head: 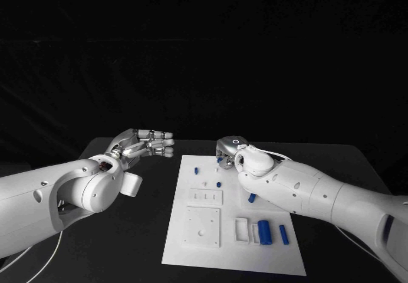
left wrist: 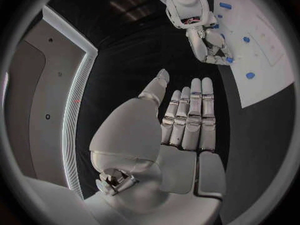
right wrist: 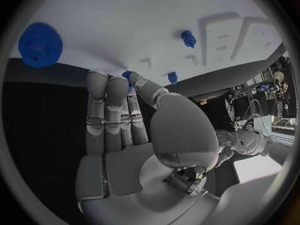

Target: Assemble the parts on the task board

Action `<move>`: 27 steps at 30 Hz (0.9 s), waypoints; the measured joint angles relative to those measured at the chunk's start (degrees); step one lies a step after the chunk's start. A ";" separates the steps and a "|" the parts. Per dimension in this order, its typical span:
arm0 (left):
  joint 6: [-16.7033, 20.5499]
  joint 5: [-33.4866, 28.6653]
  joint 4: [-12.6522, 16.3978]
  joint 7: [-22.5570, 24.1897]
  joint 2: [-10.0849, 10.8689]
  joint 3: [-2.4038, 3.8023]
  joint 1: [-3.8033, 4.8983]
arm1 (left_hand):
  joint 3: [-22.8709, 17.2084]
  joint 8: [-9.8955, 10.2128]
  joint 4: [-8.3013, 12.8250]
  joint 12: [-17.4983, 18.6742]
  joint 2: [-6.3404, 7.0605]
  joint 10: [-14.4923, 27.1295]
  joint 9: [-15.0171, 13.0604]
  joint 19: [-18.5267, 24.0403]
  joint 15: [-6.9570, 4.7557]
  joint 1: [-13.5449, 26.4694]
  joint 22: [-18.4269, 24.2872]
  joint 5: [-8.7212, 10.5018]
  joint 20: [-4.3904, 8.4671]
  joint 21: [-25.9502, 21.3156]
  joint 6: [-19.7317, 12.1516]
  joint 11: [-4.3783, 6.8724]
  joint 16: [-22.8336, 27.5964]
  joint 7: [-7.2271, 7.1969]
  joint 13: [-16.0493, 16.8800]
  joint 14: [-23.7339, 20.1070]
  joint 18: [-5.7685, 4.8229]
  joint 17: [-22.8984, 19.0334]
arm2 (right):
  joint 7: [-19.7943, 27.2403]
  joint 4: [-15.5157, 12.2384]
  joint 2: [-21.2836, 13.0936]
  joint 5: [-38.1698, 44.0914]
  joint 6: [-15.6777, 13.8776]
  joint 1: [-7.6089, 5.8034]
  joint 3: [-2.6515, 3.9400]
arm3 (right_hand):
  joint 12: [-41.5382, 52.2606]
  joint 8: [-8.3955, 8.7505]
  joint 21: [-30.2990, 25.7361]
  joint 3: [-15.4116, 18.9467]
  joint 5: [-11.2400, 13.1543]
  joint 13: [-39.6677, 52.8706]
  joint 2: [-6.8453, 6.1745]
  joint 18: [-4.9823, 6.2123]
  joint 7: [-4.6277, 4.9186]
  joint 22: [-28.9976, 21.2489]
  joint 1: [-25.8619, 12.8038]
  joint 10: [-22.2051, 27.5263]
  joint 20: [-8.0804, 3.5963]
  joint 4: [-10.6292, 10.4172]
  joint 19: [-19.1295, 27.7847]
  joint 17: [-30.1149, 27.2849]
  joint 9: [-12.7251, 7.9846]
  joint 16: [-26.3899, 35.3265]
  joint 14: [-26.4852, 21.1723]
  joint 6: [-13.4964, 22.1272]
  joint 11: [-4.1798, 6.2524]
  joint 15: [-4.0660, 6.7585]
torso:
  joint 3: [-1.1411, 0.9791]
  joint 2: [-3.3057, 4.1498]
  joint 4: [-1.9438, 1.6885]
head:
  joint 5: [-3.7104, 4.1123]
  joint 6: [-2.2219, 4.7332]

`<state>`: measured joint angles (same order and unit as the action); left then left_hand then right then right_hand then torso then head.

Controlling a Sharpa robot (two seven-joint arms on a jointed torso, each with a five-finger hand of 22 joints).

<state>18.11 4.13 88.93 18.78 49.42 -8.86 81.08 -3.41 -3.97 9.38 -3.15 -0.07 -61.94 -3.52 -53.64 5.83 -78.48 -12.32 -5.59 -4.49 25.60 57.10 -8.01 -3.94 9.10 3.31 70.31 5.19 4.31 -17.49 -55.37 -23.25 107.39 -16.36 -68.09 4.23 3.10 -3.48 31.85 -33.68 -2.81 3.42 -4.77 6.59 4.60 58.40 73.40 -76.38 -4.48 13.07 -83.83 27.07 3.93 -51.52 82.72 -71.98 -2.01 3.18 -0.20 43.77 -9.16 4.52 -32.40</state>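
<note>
Fingers (right wrist: pixel 115 110) of the right hand (head: pixel 231 150) lie curled and close together over the far end of the task board (head: pixel 191 247), and the right wrist view shows a small blue part (right wrist: pixel 128 75) at their tips beside the thumb; whether it is pinched or merely touched I cannot tell. Beyond those fingertips a blue toothed gear (right wrist: pixel 39 44) lies flat on the smooth white plate, with a short blue peg (right wrist: pixel 188 38) and a smaller blue stub (right wrist: pixel 172 77) standing farther along it. In the head view the board is a long white rectangle in the middle of the matte black table (head: pixel 144 247), carrying raised square plates and shallow white slots; a blue cylinder (head: pixel 265 232) and a thinner blue pin (head: pixel 283 234) lie side by side near its near end, and small blue pegs (head: pixel 196 170) dot its far half. Left of the board, clear of it, the left hand (head: pixel 146 144) hovers above the table with its jointed silver fingers (left wrist: pixel 194 115) extended and held together, thumb apart, holding nothing. Both arms are smooth white shells.
</note>
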 measured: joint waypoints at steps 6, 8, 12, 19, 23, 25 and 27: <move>0.00 0.07 -0.04 -0.06 -0.07 0.00 0.01 | 0.00 0.00 0.00 0.00 0.00 0.00 0.00 0.00 0.00 0.00 0.19 0.00 0.00 0.00 0.00 0.00 0.00 0.00 0.00 0.00 0.00 0.00 | -0.18 0.83 0.56 0.11 -0.06 -0.04 0.04 | 0.17 0.01 -0.23 0.07 -0.08 0.01 0.00 -0.01 0.00 0.09 0.00 0.05 0.00 0.07 0.00 -0.02 -0.02 0.00 0.00 0.01 0.04 0.00 | 0.00 0.04 -0.04 | 0.04 0.04; 0.00 0.09 -0.04 -0.08 -0.09 0.00 0.01 | 0.00 0.00 0.00 0.00 0.00 0.00 0.00 0.00 0.00 0.00 0.20 0.00 0.00 0.00 0.00 0.00 0.00 0.00 0.00 0.00 -0.01 0.00 | -0.21 1.10 0.73 0.14 -0.07 -0.04 0.04 | 0.17 0.02 -0.23 0.07 -0.08 0.01 0.00 -0.01 0.00 0.09 0.00 0.09 0.00 0.07 0.00 -0.02 -0.01 0.00 0.00 0.02 0.09 0.00 | 0.00 0.04 -0.03 | 0.05 0.05; 0.00 0.11 -0.05 -0.11 -0.15 0.00 0.02 | 0.00 0.00 0.00 0.00 0.00 0.00 0.00 0.00 0.00 0.00 0.19 0.00 0.00 0.00 0.00 0.00 0.00 0.00 0.00 0.00 0.00 0.00 | -0.25 1.54 1.09 0.18 -0.08 0.04 -0.02 | 0.17 0.12 -0.23 0.08 -0.08 0.02 0.00 -0.02 -0.08 0.09 -0.01 0.09 0.00 0.07 0.00 -0.01 -0.01 0.00 0.00 0.12 0.09 0.00 | 0.01 0.08 0.02 | -0.01 0.11; 0.00 0.14 -0.02 -0.16 -0.26 0.00 0.07 | 0.00 0.00 0.00 0.00 0.00 0.00 0.00 0.00 0.00 0.00 0.19 0.00 0.00 0.00 0.00 0.00 0.00 0.00 0.00 0.00 0.00 0.00 | -0.45 1.97 1.54 0.26 -0.09 0.13 -0.06 | 0.17 0.16 -0.79 0.08 -0.08 0.03 -0.01 -0.04 -0.08 0.42 -0.01 0.10 0.01 0.07 0.00 -0.08 0.00 0.00 0.00 0.13 0.10 0.00 | 0.01 0.12 -0.01 | -0.13 0.20; 0.00 0.16 -0.02 -0.21 -0.26 0.00 0.11 | 0.00 0.00 0.00 0.00 0.00 0.00 0.00 0.00 0.00 0.00 0.28 0.00 0.00 0.00 0.00 0.00 0.00 0.00 0.00 0.00 0.00 0.00 | -0.50 2.43 1.82 0.26 0.22 0.14 -0.06 | 0.15 0.17 -1.61 0.08 -0.08 0.02 0.00 -0.01 0.46 0.43 -0.02 0.33 0.01 0.07 0.00 -0.19 0.02 0.00 0.00 1.08 0.29 0.00 | 0.02 0.13 0.00 | -0.14 0.20; -0.01 0.17 -0.02 -0.27 -0.27 0.00 0.13 | 0.17 0.00 -0.17 0.00 0.00 0.00 0.00 0.00 0.00 0.00 0.41 0.00 0.00 0.00 0.00 0.00 0.00 0.00 0.00 0.00 0.00 0.00 | -0.50 2.74 1.99 0.22 0.51 0.13 -0.06 | 0.15 0.17 -1.81 0.08 -0.08 0.03 0.07 0.29 0.75 0.51 -0.09 1.17 0.01 0.07 0.00 -0.24 0.03 0.00 -0.01 1.96 0.04 -0.01 | 0.04 0.14 0.02 | -0.19 0.20; -0.01 0.17 -0.03 -0.34 -0.28 0.00 0.14 | 0.17 0.00 -0.17 0.00 0.00 0.12 0.00 0.00 0.13 0.00 0.46 0.00 0.00 0.00 0.00 -0.12 0.00 0.00 0.00 -0.13 0.00 0.00 | -0.48 2.97 2.12 0.13 0.76 0.13 -0.07 | 0.15 0.17 -1.81 0.08 -0.08 0.03 0.24 0.52 0.79 0.54 -0.26 1.57 0.01 0.07 0.01 -0.24 -0.01 0.00 -0.01 2.11 -0.36 -0.01 | 0.04 0.15 0.03 | -0.21 0.20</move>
<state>18.09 4.30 88.90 18.44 49.14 -8.86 81.22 -3.24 -3.97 9.21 -3.15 -0.07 -61.82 -3.52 -53.64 5.96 -78.48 -11.86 -5.59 -4.49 25.60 57.10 -8.13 -3.94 9.10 3.31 70.19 5.19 4.31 -17.97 -52.40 -21.14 107.53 -15.61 -67.96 4.16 3.25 -3.31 30.04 -33.59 -2.89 3.45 -4.53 7.10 5.39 58.94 73.14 -74.81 -4.46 13.14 -83.82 26.83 3.93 -51.52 82.70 -69.88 -2.36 3.18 -0.16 43.92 -9.13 4.31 -32.21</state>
